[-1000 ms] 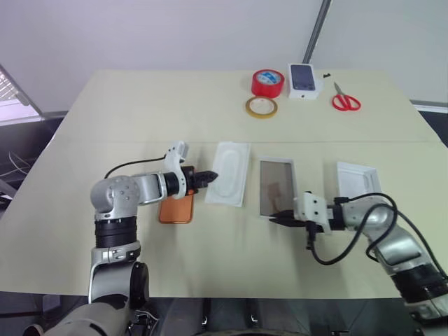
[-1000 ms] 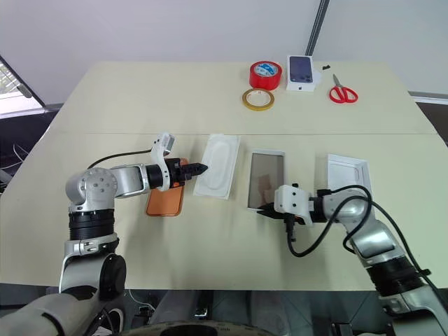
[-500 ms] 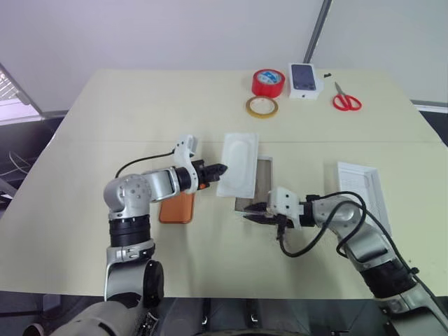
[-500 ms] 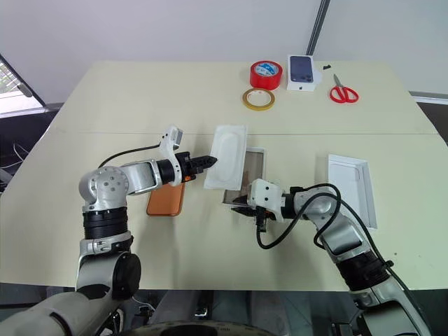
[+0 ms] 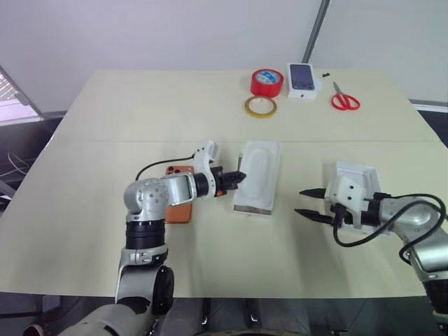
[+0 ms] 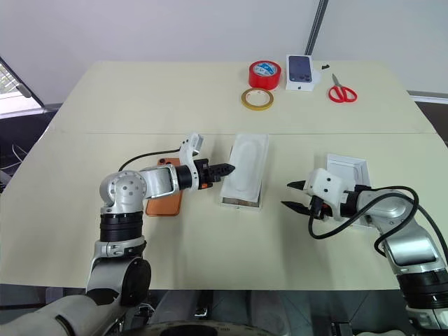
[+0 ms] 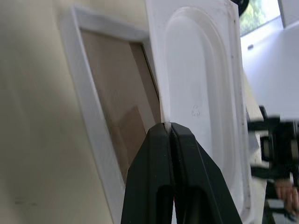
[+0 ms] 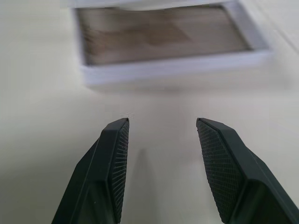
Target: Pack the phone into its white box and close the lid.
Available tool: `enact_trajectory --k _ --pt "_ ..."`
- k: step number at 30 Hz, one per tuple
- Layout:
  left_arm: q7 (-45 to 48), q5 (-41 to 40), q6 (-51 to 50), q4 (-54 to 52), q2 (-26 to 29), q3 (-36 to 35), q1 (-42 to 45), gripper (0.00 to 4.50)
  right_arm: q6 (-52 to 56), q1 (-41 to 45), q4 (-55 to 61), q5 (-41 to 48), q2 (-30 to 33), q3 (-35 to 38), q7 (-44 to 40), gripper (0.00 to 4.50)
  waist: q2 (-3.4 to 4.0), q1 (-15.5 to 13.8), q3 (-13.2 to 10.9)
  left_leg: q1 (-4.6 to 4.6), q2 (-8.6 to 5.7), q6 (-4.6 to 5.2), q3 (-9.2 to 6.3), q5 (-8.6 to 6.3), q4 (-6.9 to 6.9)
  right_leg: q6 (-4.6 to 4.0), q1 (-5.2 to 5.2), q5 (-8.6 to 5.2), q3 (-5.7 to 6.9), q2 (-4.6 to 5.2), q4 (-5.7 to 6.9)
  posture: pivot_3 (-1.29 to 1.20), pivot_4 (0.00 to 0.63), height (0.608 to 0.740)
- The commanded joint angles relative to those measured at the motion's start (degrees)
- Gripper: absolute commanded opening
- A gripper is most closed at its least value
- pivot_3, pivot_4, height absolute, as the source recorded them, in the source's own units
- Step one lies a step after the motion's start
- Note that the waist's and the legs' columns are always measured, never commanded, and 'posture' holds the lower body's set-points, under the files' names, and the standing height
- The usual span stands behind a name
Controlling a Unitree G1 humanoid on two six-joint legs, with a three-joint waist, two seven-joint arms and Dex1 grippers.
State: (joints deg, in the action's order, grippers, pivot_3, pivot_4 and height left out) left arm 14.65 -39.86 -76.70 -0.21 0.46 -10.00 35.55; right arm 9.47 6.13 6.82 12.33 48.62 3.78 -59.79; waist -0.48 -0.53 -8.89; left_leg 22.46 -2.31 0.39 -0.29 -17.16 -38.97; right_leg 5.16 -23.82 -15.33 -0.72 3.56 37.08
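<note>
The orange phone [image 5: 179, 208] lies back up on the table, partly behind my left arm. My left gripper [image 5: 239, 177] is shut on the edge of a thin white insert [image 5: 258, 172] with an oval recess, holding it over the white box [image 7: 88, 107]. The insert covers most of the box, whose brown inside and near wall [image 6: 240, 203] peek out. The white lid [image 5: 358, 175] lies at the right, just behind my right gripper [image 5: 312, 201]. That gripper is open with nothing between its fingers and points at the box [image 8: 163, 39] from a short distance.
At the table's far edge are a red tape roll [image 5: 268, 82], a yellowish tape ring [image 5: 260, 106], a small white box printed with a dark phone [image 5: 303, 78] and red scissors [image 5: 344, 100]. Bare tabletop lies between the box and my right gripper.
My right gripper slid the box left, then opened and drew back to the right beside the lid. My left gripper carried the insert to the right, so it now sits over the box.
</note>
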Motion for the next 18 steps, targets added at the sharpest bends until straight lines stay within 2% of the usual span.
enact_trajectory --k 1,8,11,16,18 --pt "0.1 -0.1 1.4 -0.5 -0.3 -0.1 0.1 0.00 -1.6 1.9 -0.1 0.2 0.0 1.6 1.0 2.39 0.00 0.0 0.0 0.00 0.00 0.00 0.00 0.00 0.00 0.00 0.00 0.00 0.00 0.00 0.00 0.00 0.150 0.740" --pt "-0.1 0.4 2.7 -0.4 -0.2 0.0 0.5 0.00 -3.8 2.5 -2.4 -0.9 -0.3 0.7 1.9 2.39 -0.01 -0.2 0.0 0.02 0.00 -0.01 0.00 0.00 -0.01 0.00 0.02 0.00 0.00 0.01 -0.02 0.00 0.150 0.740" --pt "-0.7 0.4 3.2 -0.6 -0.6 -0.2 0.5 0.87 -4.6 3.7 -3.7 -1.2 -0.7 0.5 2.4 2.43 -0.01 -0.2 0.0 0.02 0.00 -0.01 0.00 0.01 -0.01 0.00 0.02 0.00 0.00 0.01 -0.02 0.00 0.150 0.740" --pt "-1.2 -0.3 2.3 -0.9 -0.9 -0.8 0.7 3.35 -2.8 7.4 -4.0 1.3 -2.7 1.2 3.5 2.43 -0.01 0.0 0.0 0.01 0.01 -0.02 0.00 0.02 0.00 0.00 0.00 0.00 0.01 -0.01 0.00 0.00 0.150 0.740" --pt "-0.5 -1.2 2.0 -2.0 -0.4 -1.0 0.8 3.35 -1.2 9.2 -3.1 3.0 -4.3 1.6 4.3 2.43 0.00 0.0 0.0 0.00 0.01 -0.04 0.00 0.02 -0.01 0.00 0.01 0.00 0.00 -0.01 0.00 0.00 0.150 0.740"
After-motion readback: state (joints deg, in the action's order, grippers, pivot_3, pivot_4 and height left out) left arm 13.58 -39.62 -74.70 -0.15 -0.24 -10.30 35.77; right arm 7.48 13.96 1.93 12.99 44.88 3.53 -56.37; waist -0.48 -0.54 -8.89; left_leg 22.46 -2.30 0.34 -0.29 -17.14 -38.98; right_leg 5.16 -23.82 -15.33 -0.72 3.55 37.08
